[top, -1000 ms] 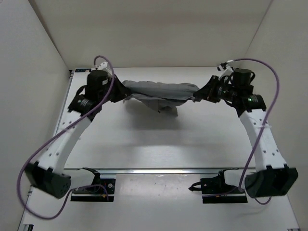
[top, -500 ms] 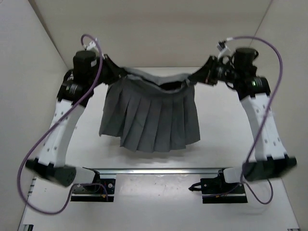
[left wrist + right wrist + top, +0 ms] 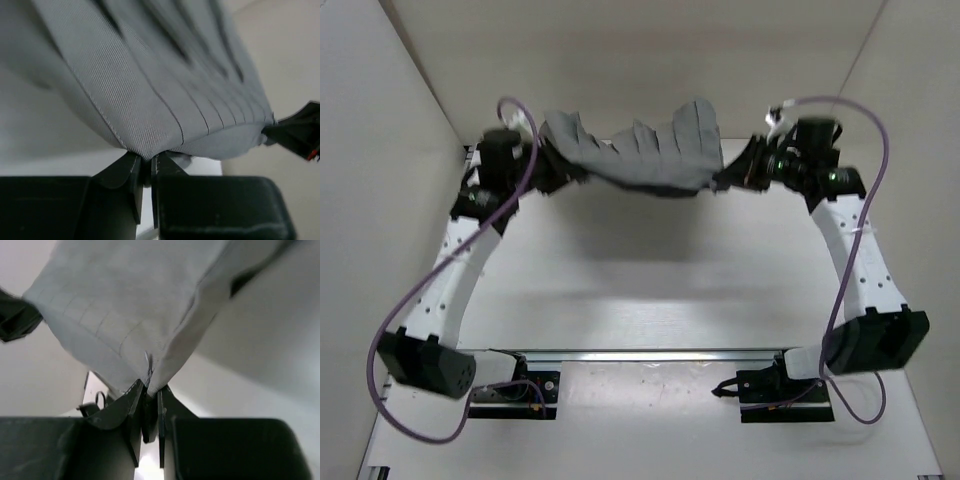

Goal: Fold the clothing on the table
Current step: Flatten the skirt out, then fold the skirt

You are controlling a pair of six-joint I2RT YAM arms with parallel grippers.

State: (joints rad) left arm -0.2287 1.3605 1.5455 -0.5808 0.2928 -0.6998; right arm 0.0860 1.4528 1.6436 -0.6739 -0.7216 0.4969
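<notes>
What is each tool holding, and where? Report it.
The skirt: the left tool and the right tool each pinch an opposite end of one edge.

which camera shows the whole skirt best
Top external: the whole grey skirt shows, edge to edge. The left wrist view gives only pleats above the left fingers pinching its edge; the right wrist view only a broad part from the right fingers to the left ones.
</notes>
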